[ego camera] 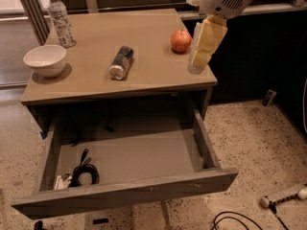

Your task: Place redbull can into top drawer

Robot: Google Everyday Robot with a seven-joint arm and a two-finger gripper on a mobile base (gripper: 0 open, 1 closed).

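The redbull can (121,62) lies on its side near the middle of the grey-brown table top (144,83), its silver end toward me. The top drawer (129,190) is pulled wide open below the table. My gripper (201,56) hangs from the white arm at the upper right, above the table's right edge, just right of a red apple (181,40). It is well to the right of the can and holds nothing that I can see.
A white bowl (45,60) sits at the table's left, a clear water bottle (60,18) behind it. A coiled black cable (82,172) lies in the drawer's front left corner. Cables and a white tool (283,198) lie on the speckled floor at right.
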